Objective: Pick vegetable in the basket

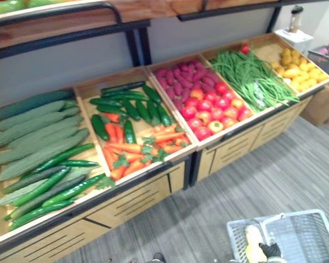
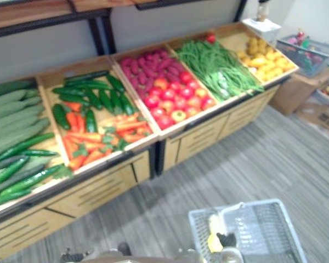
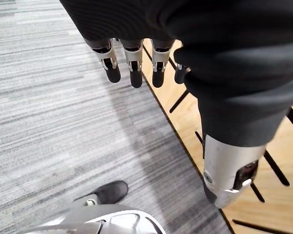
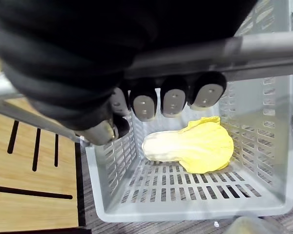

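well, right hand (image 4: 173, 100) fingers round basket (image 4: 112, 165) handle (image 4: 263, 51), yellow cabbage (image 4: 195, 146) inside

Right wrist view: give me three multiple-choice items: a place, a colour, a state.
1. Where is the cabbage? A in the grey basket; B on the floor; C among the carrots.
2. What colour is its leafy end? A purple; B yellow; C red.
3. How is the right robot hand? A open; B shut on the basket's handle; C shut, empty.
Answers: 1 A, it lies on the slatted bottom; 2 B, yellow leaves, pale stalk; 3 B, fingers curl round the bar.
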Robot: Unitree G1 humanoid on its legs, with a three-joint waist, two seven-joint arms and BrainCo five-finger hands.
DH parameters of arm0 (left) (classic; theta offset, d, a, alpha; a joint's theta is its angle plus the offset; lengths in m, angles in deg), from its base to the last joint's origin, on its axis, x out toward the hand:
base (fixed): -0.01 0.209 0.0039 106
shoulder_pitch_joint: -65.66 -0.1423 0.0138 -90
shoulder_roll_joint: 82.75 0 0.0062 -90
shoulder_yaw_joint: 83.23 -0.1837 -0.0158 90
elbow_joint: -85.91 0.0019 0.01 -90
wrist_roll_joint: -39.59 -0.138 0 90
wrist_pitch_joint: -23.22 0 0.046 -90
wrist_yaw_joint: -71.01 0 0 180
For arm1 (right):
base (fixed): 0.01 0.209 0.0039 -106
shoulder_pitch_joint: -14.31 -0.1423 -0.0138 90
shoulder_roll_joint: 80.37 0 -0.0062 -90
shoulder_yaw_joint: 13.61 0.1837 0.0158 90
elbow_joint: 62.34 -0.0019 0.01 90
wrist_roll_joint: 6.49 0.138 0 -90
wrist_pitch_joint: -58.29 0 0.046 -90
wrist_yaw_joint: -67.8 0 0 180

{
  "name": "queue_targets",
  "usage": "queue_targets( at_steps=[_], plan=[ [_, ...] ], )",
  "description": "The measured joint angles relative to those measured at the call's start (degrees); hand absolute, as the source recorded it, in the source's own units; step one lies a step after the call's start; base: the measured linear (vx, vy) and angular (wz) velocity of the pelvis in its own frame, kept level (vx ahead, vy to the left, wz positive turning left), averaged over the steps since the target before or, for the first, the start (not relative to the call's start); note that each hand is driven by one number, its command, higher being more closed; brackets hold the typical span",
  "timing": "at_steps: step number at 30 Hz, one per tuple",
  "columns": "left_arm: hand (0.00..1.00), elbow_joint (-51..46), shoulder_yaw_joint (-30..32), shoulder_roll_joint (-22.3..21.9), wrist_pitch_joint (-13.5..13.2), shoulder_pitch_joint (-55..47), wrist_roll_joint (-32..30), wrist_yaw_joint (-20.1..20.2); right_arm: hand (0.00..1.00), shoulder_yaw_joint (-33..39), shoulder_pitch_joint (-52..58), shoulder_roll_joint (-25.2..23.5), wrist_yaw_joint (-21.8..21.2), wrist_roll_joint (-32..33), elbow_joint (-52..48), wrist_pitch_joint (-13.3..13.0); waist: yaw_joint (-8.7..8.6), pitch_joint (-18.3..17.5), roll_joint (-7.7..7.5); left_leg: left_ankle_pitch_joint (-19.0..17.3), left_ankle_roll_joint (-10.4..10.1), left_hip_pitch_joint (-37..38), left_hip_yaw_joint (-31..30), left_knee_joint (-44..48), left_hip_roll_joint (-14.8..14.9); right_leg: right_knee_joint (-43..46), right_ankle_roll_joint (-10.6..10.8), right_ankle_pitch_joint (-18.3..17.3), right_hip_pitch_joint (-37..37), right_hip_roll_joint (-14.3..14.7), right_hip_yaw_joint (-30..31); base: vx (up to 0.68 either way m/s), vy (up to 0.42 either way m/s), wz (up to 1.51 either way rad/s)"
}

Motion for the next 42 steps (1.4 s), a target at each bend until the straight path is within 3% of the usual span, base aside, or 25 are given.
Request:
queue_targets(
  at_steps=[2, 3, 4, 6, 9, 10, 11, 12, 13, 16, 20, 23, 28, 30, 33, 36, 38, 42],
  plan=[
    [0.0, -0.1, 0.1, 0.6, 0.1, -0.4, 0.0, -0.1, 1.0, -0.1, 0.7, -0.9, 0.0, 0.0, -0.4, 0.0, -0.44, -0.2, 0.29, -0.3, 0.5, 0.7, -3.3, 0.0, 1.4, 8.3, -3.6, 4.9, -3.4, -0.2, 4.6, 0.1, 0.087, 0.75],
    [0.0, -0.2, 0.1, 0.4, 0.1, -0.4, 0.0, -0.2, 1.0, 0.0, 0.9, -1.4, 0.0, 0.0, -0.5, 0.0, -0.53, -0.3, 0.43, -0.5, 0.8, 0.7, -3.7, 0.0, 1.9, 9.7, -2.7, 4.1, -4.6, 0.2, 6.2, 0.21, 0.024, 0.75],
    [0.0, -0.4, 0.6, 1.0, 0.6, -0.8, 0.0, -0.4, 1.0, -0.2, 0.9, -3.1, -0.1, 0.0, -1.2, -0.2, -0.46, -0.2, -0.55, -0.7, 1.0, 0.6, -5.9, 0.0, 3.4, 9.6, -0.3, -0.6, -5.9, 2.9, 9.2, 0.19, -0.026, 0.54],
    [0.0, -0.4, 0.6, 0.9, 0.6, -0.8, 0.0, -0.4, 1.0, -0.3, 1.2, -4.1, -0.1, 0.1, -1.9, -0.2, -0.63, -0.1, -0.74, -0.9, 0.9, 0.7, -8.0, 0.4, 4.9, 8.7, 0.9, -2.5, -7.9, 6.7, 12.5, 0.22, -0.047, 0.65],
    [0.0, -0.5, 0.8, 0.9, 0.5, -1.3, 0.0, -0.4, 1.0, -0.5, 1.5, -4.0, 0.0, 0.2, -2.5, -0.2, -1.17, -0.1, -0.78, -0.5, 0.4, 2.2, -9.7, 0.4, 5.2, 4.6, 2.0, -1.8, -9.5, 9.3, 17.7, 0.2, -0.094, 0.54],
    [0.0, -0.8, 0.9, 0.9, 0.5, -1.0, 0.1, -0.4, 1.0, -0.6, 1.5, -4.1, 0.0, 0.2, -2.5, -0.2, -1.06, -0.1, -1.17, -0.5, 0.2, 2.6, -9.9, 0.5, 4.8, 0.5, 4.0, 0.0, -9.9, 9.9, 19.5, 0.24, -0.24, 0.46],
    [0.0, -1.4, 1.3, 1.4, 0.4, -0.9, 0.1, -0.4, 1.0, -0.8, 1.2, -4.5, 0.0, 0.3, -2.6, -0.4, -1.05, -0.1, -2.63, -1.1, -1.2, 2.7, -10.7, 0.4, 3.8, -3.3, 4.8, 5.8, -10.2, 10.1, 20.6, 0.24, -0.278, 0.34],
    [0.0, -1.2, 1.5, 1.4, 0.5, -0.6, 0.1, -0.4, 1.0, -0.8, 0.9, -4.3, 0.0, 0.3, -2.5, -0.3, -1.02, 0.0, -2.95, -1.4, -1.8, 2.9, -11.1, 0.4, 3.8, -2.9, 5.1, 3.6, -9.6, 9.8, 20.3, 0.19, -0.27, 0.1],
    [0.0, -1.0, 2.1, 0.9, 0.4, -0.4, 0.1, -0.4, 1.0, -1.0, 0.2, -3.4, 0.0, 0.2, -2.6, -0.5, -0.62, 0.0, -1.19, -1.6, -3.0, 2.6, -10.9, 0.4, 5.3, -4.9, 5.3, 2.5, -8.9, 11.1, 19.9, 0.17, -0.237, -0.04],
    [0.0, -0.7, 3.5, -1.0, 0.4, -0.1, 0.1, -0.4, 1.0, -1.3, -1.6, -2.2, -0.1, 0.0, -2.4, -0.6, -0.83, 0.3, 1.17, -1.3, -5.0, 1.6, -10.9, 0.4, 7.8, -13.4, 4.5, 1.0, -5.5, 14.3, 16.2, 0.13, -0.221, -0.02],
    [0.0, -0.5, 4.2, -1.6, 0.2, -0.4, 0.1, -0.4, 1.0, -0.3, -0.6, -2.4, -0.1, 0.3, -0.2, -0.3, -0.87, -0.2, 2.37, -1.1, -6.5, 2.6, -10.9, 0.4, 11.4, -17.6, 3.9, 1.4, -1.5, 18.2, 14.4, 0.06, -0.141, 0.14],
    [0.0, -0.5, 5.9, -2.2, -0.2, -0.4, 0.1, -0.4, 1.0, 1.1, -0.5, -2.2, -0.1, 0.6, 0.4, -0.4, -0.97, -0.4, 2.67, -0.8, -7.1, 1.1, -10.9, 0.4, 11.8, -20.7, 2.7, 3.1, -1.6, 18.9, 13.7, 0.0, -0.048, 0.02],
    [0.0, -0.8, 10.0, -3.8, -0.2, -0.4, 2.3, -1.0, 1.0, 7.5, 2.0, -1.0, -0.1, 2.9, 2.3, -0.1, -1.27, -0.7, 4.05, 0.4, -6.3, 0.3, -10.8, 0.5, 9.0, -22.9, 3.6, 3.8, 0.7, 16.1, 10.9, -0.01, 0.036, 0.31],
    [0.0, -1.3, 12.1, -4.6, -0.2, -0.4, 2.6, -3.4, 1.0, 9.5, 2.4, -0.6, -0.1, 3.0, 2.7, 0.3, -1.2, -0.9, 4.55, 0.6, -6.0, 0.2, -10.3, 0.5, 8.1, -23.7, 4.1, 4.1, 1.3, 15.5, 10.5, -0.02, 0.056, 0.15],
    [0.0, -12.1, 16.2, -6.5, 0.2, -1.3, 5.2, -12.9, 1.0, 11.0, 3.3, -0.8, 0.1, 2.9, 2.7, 0.5, -1.29, -1.1, 4.82, 1.1, -5.4, -1.0, -9.8, 0.4, 7.6, -24.6, 4.7, 4.7, 1.1, 14.7, 9.6, -0.04, 0.035, 0.15],
    [0.0, -29.2, 8.9, -6.0, -3.0, -4.9, 2.8, -22.6, 1.0, 10.0, 4.1, -1.3, 1.7, 3.5, 2.7, -0.1, -1.29, -1.1, 4.84, 1.6, -5.3, -1.7, -11.1, 0.4, 7.5, -24.4, 4.7, 4.7, 1.2, 14.7, 8.3, -0.05, -0.002, 0.19],
    [0.0, -37.4, 2.5, -3.7, -5.5, -6.0, -2.9, -25.3, 1.0, 8.4, 4.3, -1.2, 2.8, 4.7, 2.6, -0.5, -1.22, -1.1, 5.01, 1.7, -5.2, -1.8, -11.4, 0.4, 7.5, -24.0, 4.7, 4.7, 1.2, 14.7, 8.0, -0.04, -0.006, 0.13],
    [0.0, -42.2, -5.2, 2.2, -8.9, -1.9, -11.1, -24.8, 1.0, 3.8, 4.1, -0.7, 2.8, 5.0, 2.5, -2.0, -1.63, -1.3, 5.21, 1.8, -5.2, -1.6, -11.1, 0.3, 7.5, -23.5, 4.7, 4.7, 1.1, 14.7, 8.3, -0.04, 0.006, -0.03]
  ],
)
